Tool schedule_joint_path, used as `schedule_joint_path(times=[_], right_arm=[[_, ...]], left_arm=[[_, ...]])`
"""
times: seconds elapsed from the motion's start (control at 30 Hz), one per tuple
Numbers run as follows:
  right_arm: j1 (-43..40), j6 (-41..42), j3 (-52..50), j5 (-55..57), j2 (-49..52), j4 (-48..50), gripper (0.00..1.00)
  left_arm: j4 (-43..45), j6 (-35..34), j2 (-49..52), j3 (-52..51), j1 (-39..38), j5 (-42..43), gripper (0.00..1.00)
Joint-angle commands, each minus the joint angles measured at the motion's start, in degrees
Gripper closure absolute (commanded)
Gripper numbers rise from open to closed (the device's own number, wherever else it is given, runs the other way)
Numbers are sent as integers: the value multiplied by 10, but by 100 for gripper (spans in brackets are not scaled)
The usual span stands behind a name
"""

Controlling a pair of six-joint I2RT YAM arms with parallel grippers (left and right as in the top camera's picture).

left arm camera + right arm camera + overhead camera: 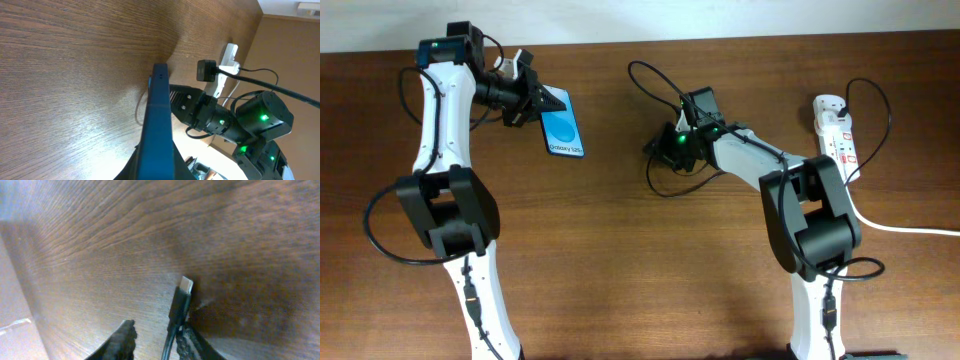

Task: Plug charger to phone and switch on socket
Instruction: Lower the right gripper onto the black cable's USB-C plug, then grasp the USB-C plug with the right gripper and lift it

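Observation:
The phone (563, 128), blue screen up, is lifted at the back left with my left gripper (532, 98) shut on its upper end. In the left wrist view the phone (157, 115) shows edge-on between the fingers. The charger (642, 70) loops as a thin black cable around my right gripper (667, 150) at the table's middle. In the right wrist view its connector (181, 300), silver tip pointing away, lies on the wood against my right finger (189, 342). A gap separates it from the left finger (122, 340), so my right gripper (155, 341) is open. The socket (836, 125) lies far right.
A black plug (206, 70) with its cable sits in the white socket (228, 56). The socket's thick white cord (905, 228) runs off to the right edge. Both arm bases stand at the table's front.

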Motion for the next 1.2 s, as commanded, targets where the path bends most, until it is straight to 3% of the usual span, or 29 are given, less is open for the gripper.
schedule_joint_path(times=[0.0, 0.13, 0.27, 0.57, 0.8, 1.17], right_arm=[[7, 18, -6, 22, 45, -6, 73], [5, 17, -6, 22, 47, -3, 79], [-2, -21, -6, 10, 47, -4, 96], [-80, -235, -6, -197, -1, -18, 96], [-118, -388, -6, -244, -170, -175, 96], [-159, -422, -6, -295, -349, -321, 96]], left_arm=[[-1, 8, -5, 7, -3, 11, 100], [-1, 7, -5, 7, -3, 11, 100], [-1, 8, -5, 7, -3, 11, 100], [-2, 8, -5, 7, -3, 11, 100], [-5, 37, -5, 7, -16, 22, 100], [-32, 158, -5, 7, -40, 148, 100]])
